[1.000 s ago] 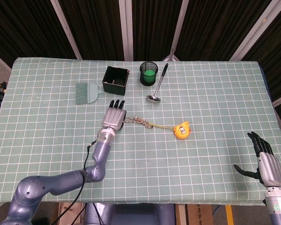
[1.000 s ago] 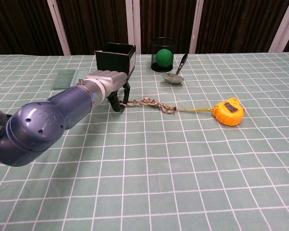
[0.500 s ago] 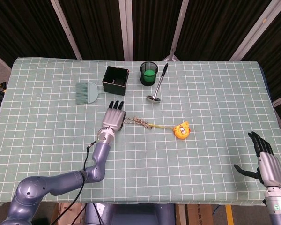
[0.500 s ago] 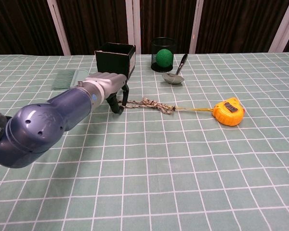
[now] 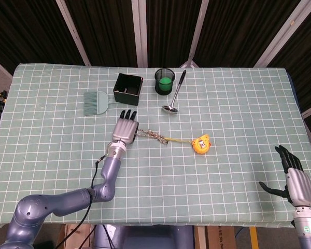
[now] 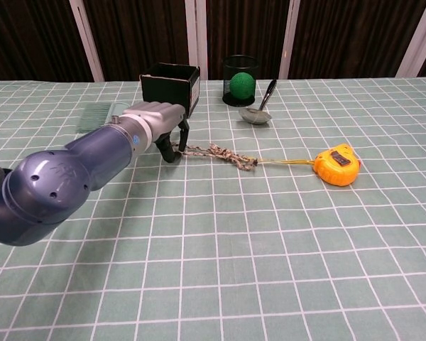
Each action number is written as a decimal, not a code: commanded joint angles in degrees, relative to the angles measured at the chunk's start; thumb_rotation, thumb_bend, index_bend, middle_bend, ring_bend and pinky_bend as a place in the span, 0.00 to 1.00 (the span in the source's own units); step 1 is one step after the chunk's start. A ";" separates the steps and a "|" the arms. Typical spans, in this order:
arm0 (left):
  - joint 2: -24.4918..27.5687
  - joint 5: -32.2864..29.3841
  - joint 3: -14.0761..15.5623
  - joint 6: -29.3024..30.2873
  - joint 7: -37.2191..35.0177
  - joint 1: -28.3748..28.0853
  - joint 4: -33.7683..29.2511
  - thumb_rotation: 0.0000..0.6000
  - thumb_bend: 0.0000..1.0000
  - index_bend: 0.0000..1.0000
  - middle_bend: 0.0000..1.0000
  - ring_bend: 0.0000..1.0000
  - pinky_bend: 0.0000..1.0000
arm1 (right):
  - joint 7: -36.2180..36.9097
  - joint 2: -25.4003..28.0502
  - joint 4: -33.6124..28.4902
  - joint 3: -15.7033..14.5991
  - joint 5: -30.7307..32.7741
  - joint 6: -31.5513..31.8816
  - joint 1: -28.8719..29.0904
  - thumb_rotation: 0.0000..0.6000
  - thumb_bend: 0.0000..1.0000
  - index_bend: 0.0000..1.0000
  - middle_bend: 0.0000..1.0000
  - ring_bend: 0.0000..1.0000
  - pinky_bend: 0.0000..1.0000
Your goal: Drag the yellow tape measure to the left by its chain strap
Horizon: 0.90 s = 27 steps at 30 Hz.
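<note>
the left hand (image 6: 158, 122) is pinching the strap (image 6: 220, 153) end beside the black box (image 6: 170, 87); the tape (image 6: 336, 165) is lying well right on the bench (image 5: 233, 124). the right hand (image 5: 295, 180) is hanging open. a weak pinch could let the strap slip, i judge.

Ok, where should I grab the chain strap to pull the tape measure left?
Take the chain strap at its free left end, coming from the left. It lies stretched out flat, running left from the yellow tape measure, so a pull there goes straight along it. The left hand is already at that end; whether its fingers have closed on it is unclear.
</note>
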 commanded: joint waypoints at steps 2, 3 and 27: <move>1.99 2.04 0.01 1.56 -0.74 0.53 -3.25 1.00 0.55 0.57 0.06 0.00 0.00 | -0.06 -0.04 0.03 -0.02 -0.15 0.09 -0.01 1.00 0.19 0.00 0.00 0.00 0.00; 2.47 2.44 -0.04 1.93 -0.93 0.65 -4.14 1.00 0.55 0.57 0.06 0.00 0.00 | -0.09 -0.06 0.04 -0.03 -0.21 0.13 -0.02 1.00 0.19 0.00 0.00 0.00 0.00; 23.63 15.39 7.11 13.58 -4.51 12.19 -27.96 1.00 0.56 0.58 0.06 0.00 0.00 | -1.01 -0.53 0.32 0.15 -0.40 0.94 -0.16 1.00 0.19 0.00 0.00 0.00 0.00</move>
